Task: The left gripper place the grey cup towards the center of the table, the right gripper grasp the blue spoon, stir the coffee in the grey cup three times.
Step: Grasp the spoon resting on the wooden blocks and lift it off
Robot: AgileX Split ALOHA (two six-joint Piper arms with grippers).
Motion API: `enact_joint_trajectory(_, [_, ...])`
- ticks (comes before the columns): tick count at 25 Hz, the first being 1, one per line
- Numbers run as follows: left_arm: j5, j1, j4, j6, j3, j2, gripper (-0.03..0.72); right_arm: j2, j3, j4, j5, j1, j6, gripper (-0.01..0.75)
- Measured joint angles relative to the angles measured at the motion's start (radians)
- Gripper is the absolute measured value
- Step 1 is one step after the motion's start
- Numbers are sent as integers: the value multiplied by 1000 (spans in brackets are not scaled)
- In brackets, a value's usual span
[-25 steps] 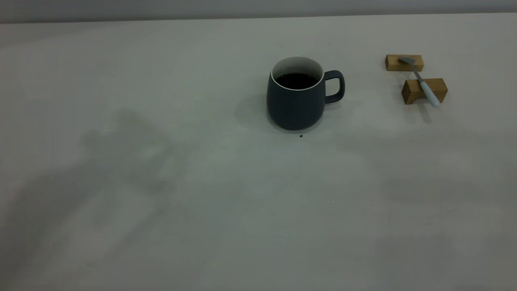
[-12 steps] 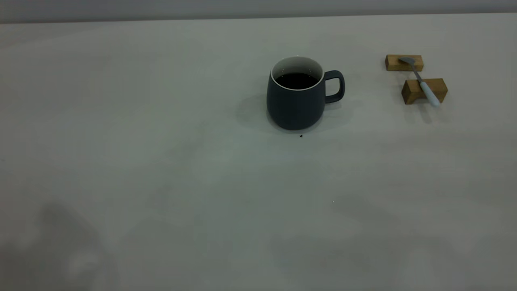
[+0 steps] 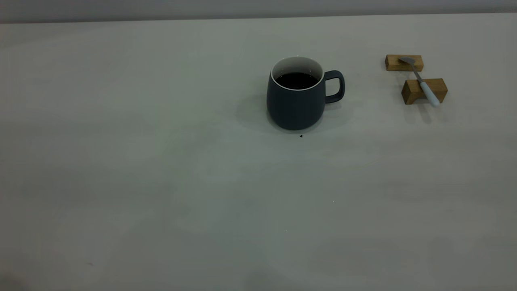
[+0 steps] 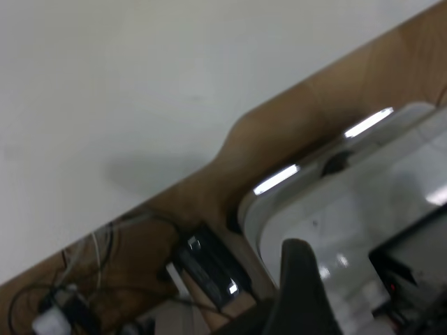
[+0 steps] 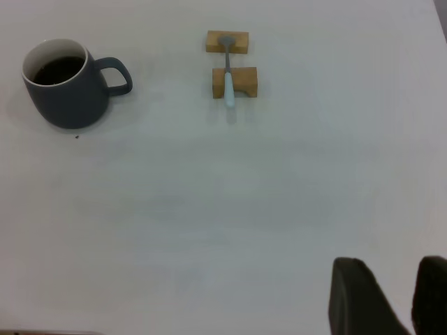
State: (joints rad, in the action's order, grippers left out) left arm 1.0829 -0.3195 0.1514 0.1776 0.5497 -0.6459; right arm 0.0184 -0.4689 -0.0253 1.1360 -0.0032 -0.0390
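Note:
The grey cup (image 3: 297, 103) stands upright near the middle of the table (image 3: 161, 169), handle to the right, with dark coffee (image 3: 297, 81) inside. Far right, the blue spoon (image 3: 422, 84) lies across two wooden blocks. Neither arm shows in the exterior view. In the right wrist view the cup (image 5: 66, 98) and the spoon (image 5: 228, 78) are far off; my right gripper (image 5: 391, 276) hangs open over bare tabletop with nothing between its fingers. My left gripper (image 4: 302, 286) shows only as a dark shape past the table's edge, away from the cup.
Two tan wooden blocks (image 3: 404, 63) (image 3: 412, 92) carry the spoon. A tiny dark speck (image 3: 301, 136) lies just in front of the cup. Beyond the table edge, the left wrist view shows wooden floor (image 4: 279, 139), cables and a white casing (image 4: 363, 209).
The arm shadows that lay on the near-left and near-right tabletop have slid off toward the near edge. The cup and the spoon have not moved.

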Motion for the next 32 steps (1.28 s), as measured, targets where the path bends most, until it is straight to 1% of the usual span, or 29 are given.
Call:
enact_joint_trajectory(4, [12, 0, -9, 0, -50, 87, 585, 0, 0, 0, 0, 0, 0, 237])
enact_joint_trajectory(11, [25, 1, -13, 0, -58, 253, 585, 0, 0, 0, 0, 0, 0, 237])
enact_joint_trajectory(12, [28, 10, -13, 0, -58, 285, 585, 0, 0, 0, 0, 0, 0, 237])
enact_joint_trajectory(13, [30, 24, -13, 0, -58, 313, 585, 0, 0, 0, 0, 0, 0, 237])
enact_joint_trajectory(16, [33, 104, -15, 0, -58, 373, 585, 0, 0, 0, 0, 0, 0, 237])
enact_joint_trajectory(19, [37, 216, -15, 0, -58, 418, 585, 0, 0, 0, 0, 0, 0, 237])
enact_joint_trajectory(21, [40, 276, -16, 0, -58, 446, 585, 0, 0, 0, 0, 0, 0, 237])
enact_joint_trajectory(24, [42, 340, -16, 0, -58, 498, 585, 0, 0, 0, 0, 0, 0, 237])
enact_joint_trajectory(26, [46, 359, -16, 0, -58, 540, 585, 0, 0, 0, 0, 0, 0, 237])
enact_joint_trajectory(32, [58, 360, -16, 0, -58, 664, 585, 0, 0, 0, 0, 0, 0, 237])
